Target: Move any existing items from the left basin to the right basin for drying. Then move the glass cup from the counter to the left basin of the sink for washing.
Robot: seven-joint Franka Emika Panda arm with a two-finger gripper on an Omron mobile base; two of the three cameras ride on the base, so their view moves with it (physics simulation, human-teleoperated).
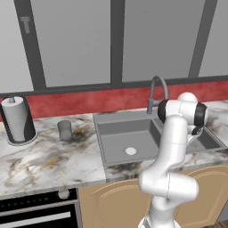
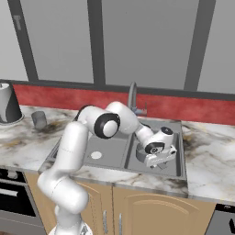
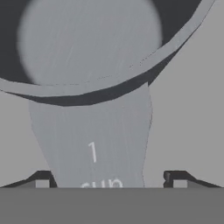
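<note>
The grey measuring cup is very close in the hand view, its round bowl at the top and its flat handle [image 3: 96,140] running down between my fingertips. My gripper [image 3: 109,177] stands open astride that handle, with a gap on the right side. In the right base view the gripper [image 2: 159,161] is low inside the right basin [image 2: 176,151], and the hand hides the measuring cup there. The left basin [image 1: 120,133] holds nothing but its white drain. The glass cup [image 1: 65,130] stands upright on the counter [image 1: 49,160], left of the sink, far from my hand.
A paper towel roll [image 1: 18,119] stands at the counter's far left, beyond the cup. The curved faucet [image 1: 158,89] rises behind the sink divider. An oven front [image 1: 35,209] sits under the counter's left part. My arm arches over the sink's front edge.
</note>
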